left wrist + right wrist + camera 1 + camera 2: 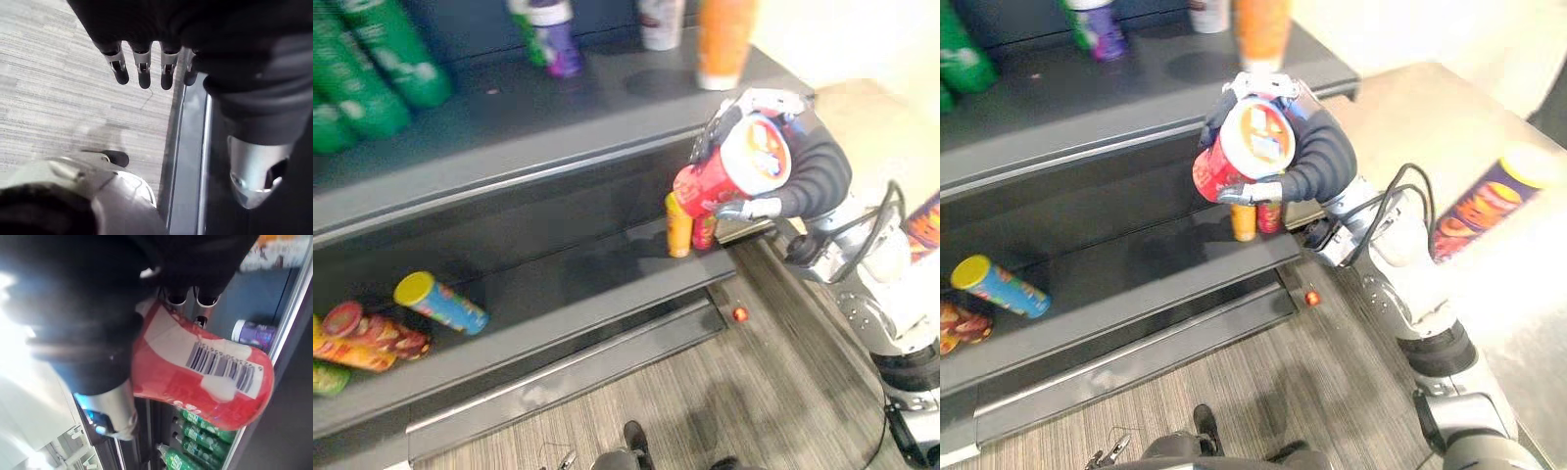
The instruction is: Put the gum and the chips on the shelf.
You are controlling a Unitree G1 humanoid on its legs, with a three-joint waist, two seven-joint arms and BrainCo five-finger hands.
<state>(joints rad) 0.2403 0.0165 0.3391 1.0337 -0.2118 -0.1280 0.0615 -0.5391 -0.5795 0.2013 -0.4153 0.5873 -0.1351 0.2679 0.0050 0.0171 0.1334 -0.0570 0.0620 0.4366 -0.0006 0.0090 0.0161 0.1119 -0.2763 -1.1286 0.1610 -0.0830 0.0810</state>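
The right robot hand [808, 162] grips the red gum bottle [729, 171], fingers and thumb curled round it, tilted before the shelf's [587, 117] right end. The left robot hand [142, 68] hangs slack-fingered over the floor [58, 98].

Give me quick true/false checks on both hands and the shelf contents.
1. The right hand is curled round the red gum bottle. True.
2. The left hand holds a pack of gum. False: its fingers hang straight over the floor, holding nothing.
3. The yellow-lidded can stands upright on the lower shelf. True.
4. Green bottles sit on the upper shelf. True.
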